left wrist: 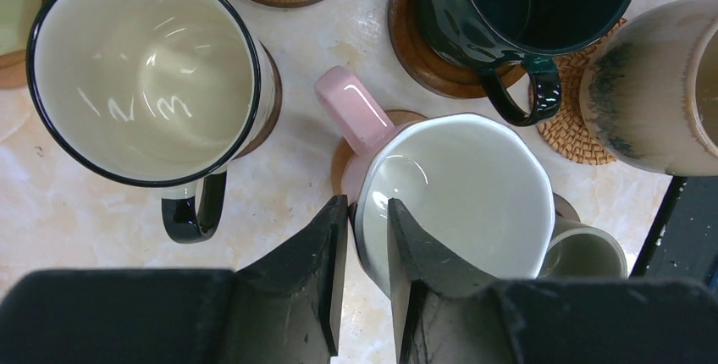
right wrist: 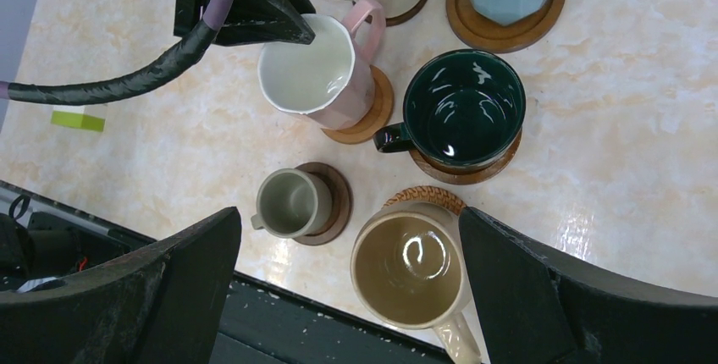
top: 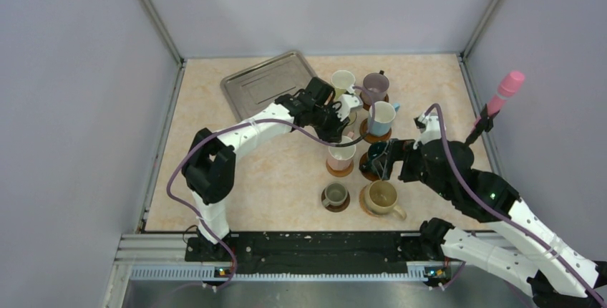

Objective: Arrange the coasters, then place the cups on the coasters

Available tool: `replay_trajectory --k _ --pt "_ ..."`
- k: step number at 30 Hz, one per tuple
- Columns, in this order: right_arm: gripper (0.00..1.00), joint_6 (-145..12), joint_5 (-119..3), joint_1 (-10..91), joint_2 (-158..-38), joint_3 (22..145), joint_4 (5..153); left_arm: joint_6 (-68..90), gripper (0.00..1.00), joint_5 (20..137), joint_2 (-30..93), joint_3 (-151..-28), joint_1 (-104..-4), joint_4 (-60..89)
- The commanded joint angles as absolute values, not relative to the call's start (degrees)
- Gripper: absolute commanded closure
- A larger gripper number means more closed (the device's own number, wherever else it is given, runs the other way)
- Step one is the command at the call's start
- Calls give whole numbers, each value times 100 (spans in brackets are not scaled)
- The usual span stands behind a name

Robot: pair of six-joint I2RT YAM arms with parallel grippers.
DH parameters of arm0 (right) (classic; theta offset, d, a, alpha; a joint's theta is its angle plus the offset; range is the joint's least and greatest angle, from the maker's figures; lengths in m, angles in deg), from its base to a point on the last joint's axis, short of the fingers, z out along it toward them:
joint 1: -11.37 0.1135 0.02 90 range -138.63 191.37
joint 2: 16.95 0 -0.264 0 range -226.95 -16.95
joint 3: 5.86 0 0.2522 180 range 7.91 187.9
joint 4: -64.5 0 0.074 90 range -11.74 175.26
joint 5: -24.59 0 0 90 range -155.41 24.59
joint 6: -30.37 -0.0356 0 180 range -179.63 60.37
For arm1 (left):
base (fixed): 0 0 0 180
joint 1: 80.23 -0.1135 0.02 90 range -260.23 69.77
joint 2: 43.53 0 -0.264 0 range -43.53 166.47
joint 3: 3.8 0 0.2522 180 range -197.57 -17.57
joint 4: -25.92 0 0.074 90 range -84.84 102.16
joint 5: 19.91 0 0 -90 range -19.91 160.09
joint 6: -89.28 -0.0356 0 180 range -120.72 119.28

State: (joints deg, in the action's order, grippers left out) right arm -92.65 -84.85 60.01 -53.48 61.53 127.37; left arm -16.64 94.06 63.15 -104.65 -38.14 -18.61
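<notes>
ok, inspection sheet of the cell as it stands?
Surface: beige marbled table.
Job's things: pinkish-white cup, dark teal cup, tan cup, grey-olive cup, light blue cup, cream cup, mauve cup and yellow-green cup, each on one of the coasters.
Clutter: metal tray; pink-tipped stick.
Grippers: left gripper fingers astride the pinkish-white cup's rim, grip unclear; right gripper wide open above the near cups.
Cables: purple cable along each arm, no snag seen.
Surroundings: grey walls.

Glossy glazed teal cup (right wrist: pixel 463 114) on a smooth wooden coaster (right wrist: pixel 461 176); woven coaster (left wrist: pixel 576 140) rough; tray (top: pixel 265 82) brushed metal
</notes>
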Motion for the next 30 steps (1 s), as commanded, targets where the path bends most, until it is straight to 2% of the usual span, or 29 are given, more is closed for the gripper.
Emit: replay_trajectory --k 1,10,22,26,30 --pt "1 -9218 -8554 6046 -5249 6147 12703 -1577 70 9647 6176 -10622 -3786 -1562" --pt "1 -9300 -8512 6046 -5234 6151 12704 -1559 68 9595 6062 -10540 -3786 -1514" --pt "1 -9363 -8456 6041 -5176 6142 12704 -1577 72 9765 6118 -10457 -3786 -1581" --pt "1 -9361 -8450 6042 -5188 6128 12709 -1574 66 9716 6137 -10517 -3786 -1571" --pt "1 -9373 -8459 6044 -5211 6139 12698 -1534 55 9666 6008 -10594 -3794 -1554"
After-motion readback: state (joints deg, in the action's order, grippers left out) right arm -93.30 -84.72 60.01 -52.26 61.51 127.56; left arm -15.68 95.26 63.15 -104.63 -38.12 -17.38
